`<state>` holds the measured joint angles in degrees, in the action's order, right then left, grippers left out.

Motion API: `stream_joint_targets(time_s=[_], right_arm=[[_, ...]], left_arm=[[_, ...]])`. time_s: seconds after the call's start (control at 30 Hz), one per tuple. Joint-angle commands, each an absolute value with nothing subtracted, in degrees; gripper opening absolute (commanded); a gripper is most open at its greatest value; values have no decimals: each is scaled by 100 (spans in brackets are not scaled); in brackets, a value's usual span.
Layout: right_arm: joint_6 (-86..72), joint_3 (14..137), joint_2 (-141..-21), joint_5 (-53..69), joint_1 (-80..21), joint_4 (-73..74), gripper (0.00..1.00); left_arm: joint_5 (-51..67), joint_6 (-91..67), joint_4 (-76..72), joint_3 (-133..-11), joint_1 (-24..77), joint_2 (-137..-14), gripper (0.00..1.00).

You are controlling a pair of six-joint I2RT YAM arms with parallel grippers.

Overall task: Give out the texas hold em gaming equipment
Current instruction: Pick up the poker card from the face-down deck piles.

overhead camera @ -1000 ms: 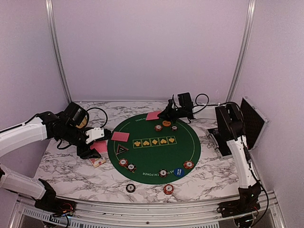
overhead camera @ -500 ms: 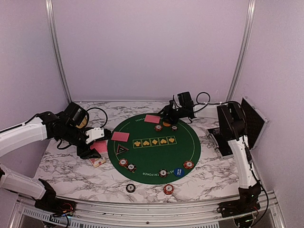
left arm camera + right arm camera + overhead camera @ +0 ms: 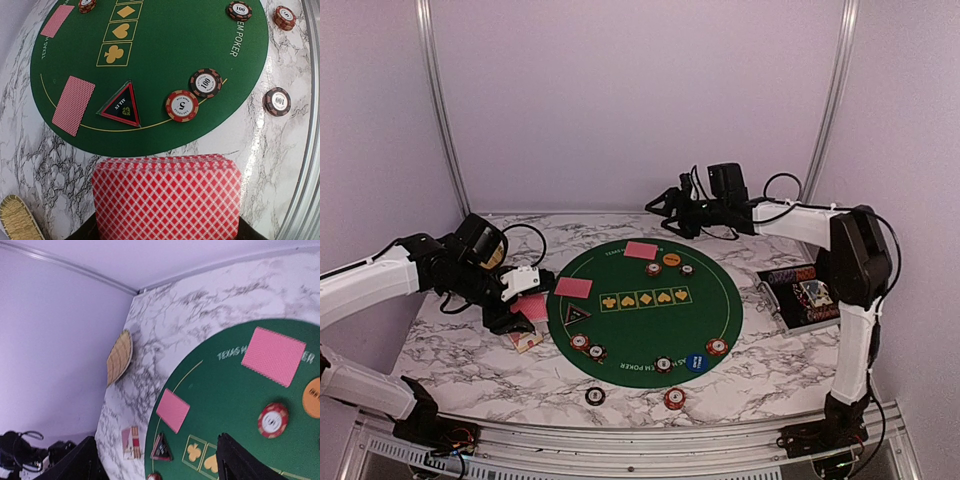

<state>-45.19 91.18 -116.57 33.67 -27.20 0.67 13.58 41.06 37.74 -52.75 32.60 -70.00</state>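
1. A white, grey-veined marble desk (image 3: 470, 370) spreads beneath both pincers.
2. A round green felt mat (image 3: 645, 325) with gold suit symbols lies on the desk. Its left edge is just beside the left pincer (image 3: 518, 308), and its far edge is under the right pincer (image 3: 660, 207).
3. A tan woven basket (image 3: 15, 217) sits on the desk just beside the left pincer, on its outer side.
4. A black hinged case (image 3: 783, 303) lies open on the desk, well to the right of the right pincer and nearer.
5. Lilac walls (image 3: 640, 100) stand behind the right pincer.

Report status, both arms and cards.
Left end effector shut on fanned pink-red-backed card deck. Right end effector open, empty. Two cards face down on round green felt mat. Nothing obstructing.
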Motion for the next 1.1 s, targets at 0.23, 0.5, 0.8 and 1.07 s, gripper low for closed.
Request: stream_joint_targets(time_s=[0.23,0.5,0.8,1.07], right_arm=[[-5519,7264,-10967,4123,-4595,-1619,85],[-6089,7497,-11492,4356,-5126,-2322,85],[-6456,7875,-11954,4434,-5291,-2820,85],[-6691,7939,-12117,4468,-5338,-3149,85]], left_arm=[[1651,3906,3771,-5753,3243,-7219,16],[1733,3886,3775,-6056,3243,-7443,16],[1825,3876,3767,-6283,3276,-7691,16],[1821,3880,3743,-6275,3320,-7807,16]])
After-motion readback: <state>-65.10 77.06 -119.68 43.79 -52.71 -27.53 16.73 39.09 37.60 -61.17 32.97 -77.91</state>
